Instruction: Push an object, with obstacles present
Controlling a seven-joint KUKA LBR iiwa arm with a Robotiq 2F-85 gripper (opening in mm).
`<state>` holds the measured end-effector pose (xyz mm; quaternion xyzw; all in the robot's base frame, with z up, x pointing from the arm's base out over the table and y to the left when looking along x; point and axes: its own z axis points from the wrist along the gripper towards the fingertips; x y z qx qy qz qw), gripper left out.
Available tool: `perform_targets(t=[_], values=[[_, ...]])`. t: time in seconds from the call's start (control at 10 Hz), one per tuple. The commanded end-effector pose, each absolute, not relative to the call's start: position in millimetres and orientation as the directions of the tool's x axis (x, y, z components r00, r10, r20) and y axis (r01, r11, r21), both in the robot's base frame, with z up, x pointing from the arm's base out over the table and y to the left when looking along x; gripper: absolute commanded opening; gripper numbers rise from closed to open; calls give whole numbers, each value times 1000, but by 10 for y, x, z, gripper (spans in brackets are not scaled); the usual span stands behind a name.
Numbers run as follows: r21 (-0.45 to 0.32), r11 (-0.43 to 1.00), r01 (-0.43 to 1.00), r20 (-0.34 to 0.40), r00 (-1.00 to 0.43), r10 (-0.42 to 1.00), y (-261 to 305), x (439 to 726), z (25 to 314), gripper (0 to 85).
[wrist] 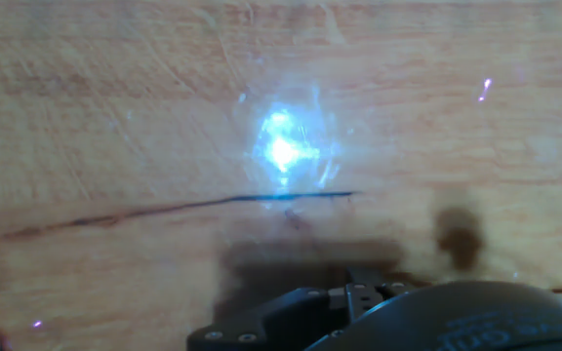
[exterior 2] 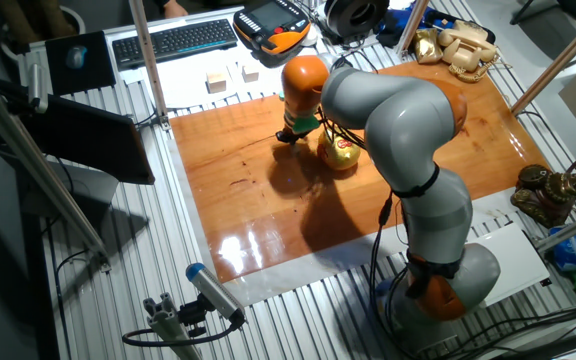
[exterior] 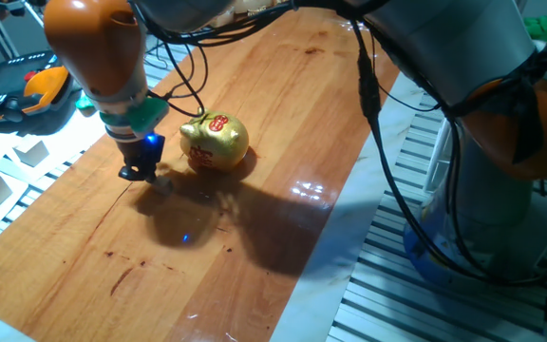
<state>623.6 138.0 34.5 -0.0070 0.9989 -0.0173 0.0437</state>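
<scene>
Low over the wooden table [exterior: 283, 114], our gripper [exterior: 139, 174] points straight down, its dark tip just above the board or touching it; we cannot tell which. We also cannot tell whether its fingers are apart or together: the fixed views show only a dark lump at the tip, and the hand view shows blurred housing at the bottom edge. Our arm reaches in from the table's side, its grey upper links arching over the board, with the orange wrist and a teal collar stacked vertically above the tip.

We see the gold piggy bank [exterior: 216, 142] standing upright just beside the gripper, red markings on its back, its long axis lying roughly along the near-to-far run of the board in one fixed view. We can find the tiny cube in one fixed view, on the board by the gripper's tip. The hand view shows bare wood with a dark scratch [wrist: 213, 203] and a bright blue-white glare [wrist: 283, 148].

Pale wooden blocks [exterior 2: 230, 76] sit off the board beside a keyboard [exterior 2: 176, 40].
</scene>
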Motion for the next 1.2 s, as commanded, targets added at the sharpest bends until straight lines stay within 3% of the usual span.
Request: perform_targets(t=[0.0,1.1], values=[[-31,999,-19,-87,-996,-21,1353,6215,339,0],[-11,999,-30,-75,-997,-30,1389,5972,406,0]])
